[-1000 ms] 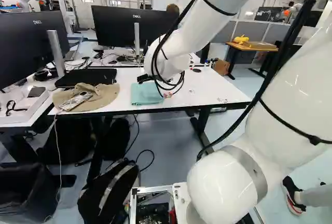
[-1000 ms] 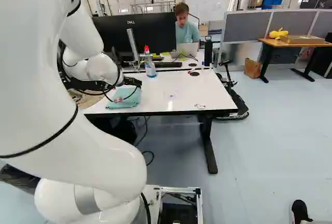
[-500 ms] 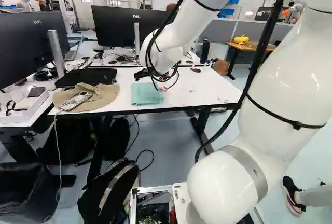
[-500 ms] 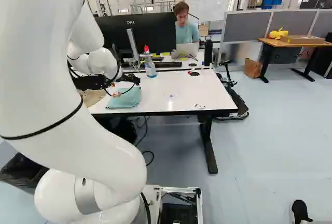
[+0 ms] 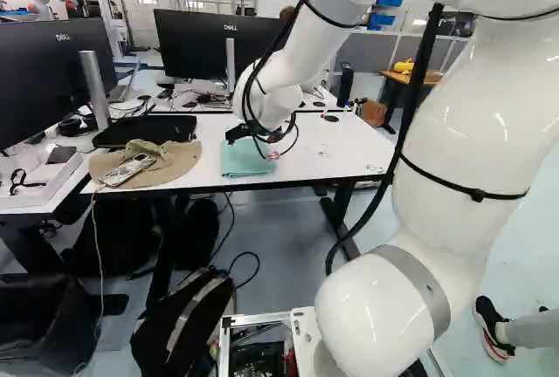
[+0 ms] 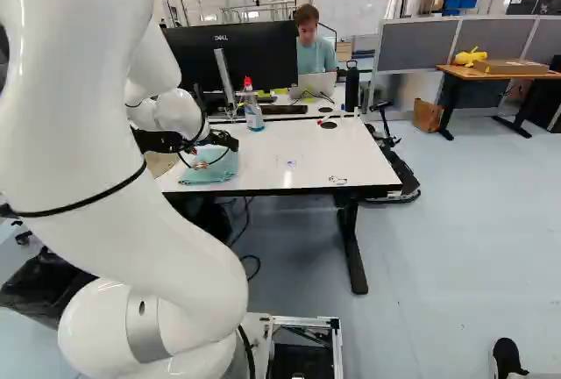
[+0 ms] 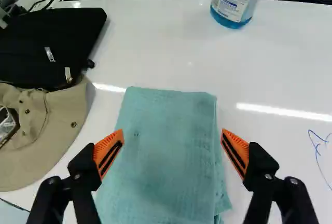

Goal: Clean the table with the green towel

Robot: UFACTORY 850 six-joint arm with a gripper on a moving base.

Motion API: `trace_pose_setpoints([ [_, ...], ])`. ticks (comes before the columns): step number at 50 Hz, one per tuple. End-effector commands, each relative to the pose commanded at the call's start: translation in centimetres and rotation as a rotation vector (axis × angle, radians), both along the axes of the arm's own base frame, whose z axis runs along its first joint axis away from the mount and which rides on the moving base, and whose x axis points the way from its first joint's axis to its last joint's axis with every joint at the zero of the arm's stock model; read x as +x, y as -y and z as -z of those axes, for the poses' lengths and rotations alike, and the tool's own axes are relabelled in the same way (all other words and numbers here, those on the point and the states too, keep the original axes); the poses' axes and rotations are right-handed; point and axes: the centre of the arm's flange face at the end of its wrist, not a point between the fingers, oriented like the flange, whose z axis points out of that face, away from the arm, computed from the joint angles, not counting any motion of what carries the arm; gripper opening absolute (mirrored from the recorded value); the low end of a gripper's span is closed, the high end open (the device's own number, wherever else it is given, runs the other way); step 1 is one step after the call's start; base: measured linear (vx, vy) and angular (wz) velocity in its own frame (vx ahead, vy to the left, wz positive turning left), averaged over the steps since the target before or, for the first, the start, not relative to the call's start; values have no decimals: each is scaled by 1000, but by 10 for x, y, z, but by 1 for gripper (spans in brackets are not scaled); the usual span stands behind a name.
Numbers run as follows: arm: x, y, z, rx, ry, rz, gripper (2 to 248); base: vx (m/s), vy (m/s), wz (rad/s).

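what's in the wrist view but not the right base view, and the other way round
Only the wrist view: a black zipped case. Only the right base view: a black table leg, a wooden desk and a yellow toy. Both: the green towel, white table, blue bottle and gripper.

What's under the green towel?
The towel lies on the white table, which shows on both sides of it. The patch beneath is covered, so any marks there can't be seen.
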Motion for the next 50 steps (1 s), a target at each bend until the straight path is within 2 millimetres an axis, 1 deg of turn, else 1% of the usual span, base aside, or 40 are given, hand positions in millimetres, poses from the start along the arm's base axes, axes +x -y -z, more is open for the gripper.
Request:
trace_pose_setpoints([
  [19, 7, -3, 23, -15, -44, 0, 247, 0, 0, 0],
  [45, 7, -3, 23, -15, -44, 0, 247, 0, 0, 0],
  [46, 7, -3, 23, -15, -44, 0, 217, 0, 0, 0],
  [50, 7, -3, 23, -15, -44, 0, 217, 0, 0, 0],
])
